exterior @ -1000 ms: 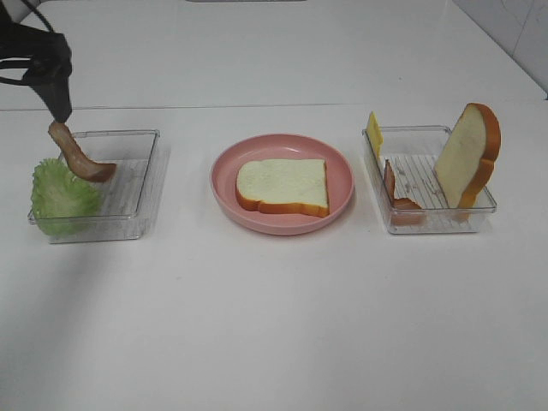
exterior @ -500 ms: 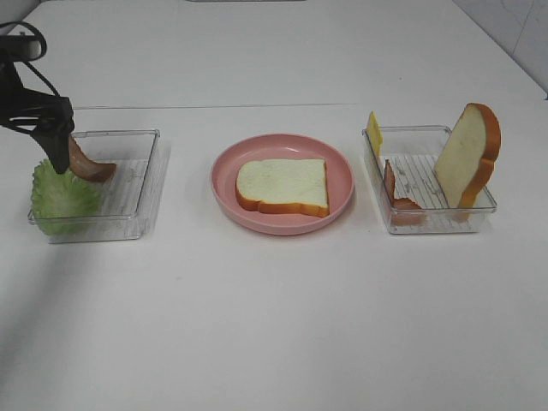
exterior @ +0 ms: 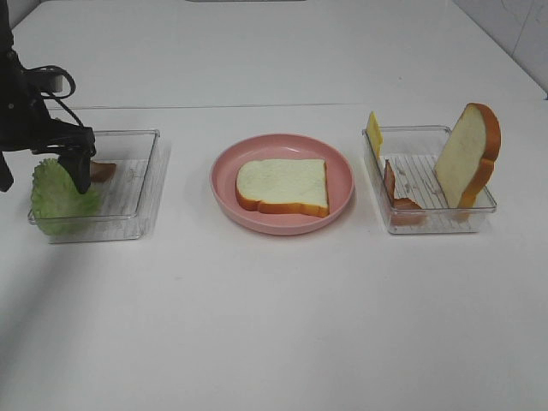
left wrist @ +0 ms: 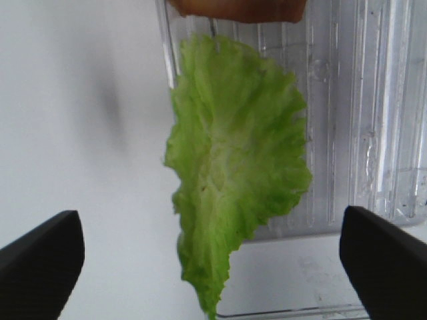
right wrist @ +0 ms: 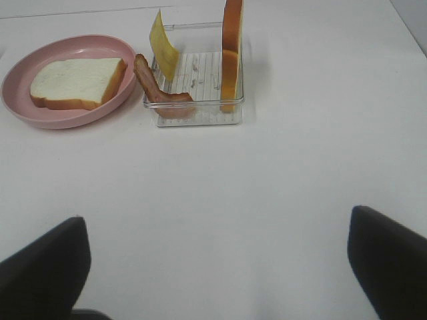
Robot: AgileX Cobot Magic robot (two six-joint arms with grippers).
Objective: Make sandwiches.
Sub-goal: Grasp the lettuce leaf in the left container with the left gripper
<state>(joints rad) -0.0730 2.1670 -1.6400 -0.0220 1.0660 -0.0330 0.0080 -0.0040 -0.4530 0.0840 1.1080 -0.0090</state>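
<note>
Left gripper [left wrist: 213,263]: jaws wide, over ruffled green lettuce leaf [left wrist: 233,173] in left clear plastic tray [exterior: 128,195]; contact unclear. White bread slice [exterior: 282,186] on round pink plate [exterior: 282,225]. Right clear tray [exterior: 432,224]: yellow cheese slice [exterior: 374,131], brown bacon strip [exterior: 396,195], upright bread slice [exterior: 467,154]. My right gripper [right wrist: 217,263]: spread, empty.

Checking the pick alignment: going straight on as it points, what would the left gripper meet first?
Probably the lettuce leaf, which lies midway between the left gripper's open jaws, at the clear tray's edge; depth is unclear.

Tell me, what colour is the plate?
Pink. The plate shows best in the exterior high view.
</note>
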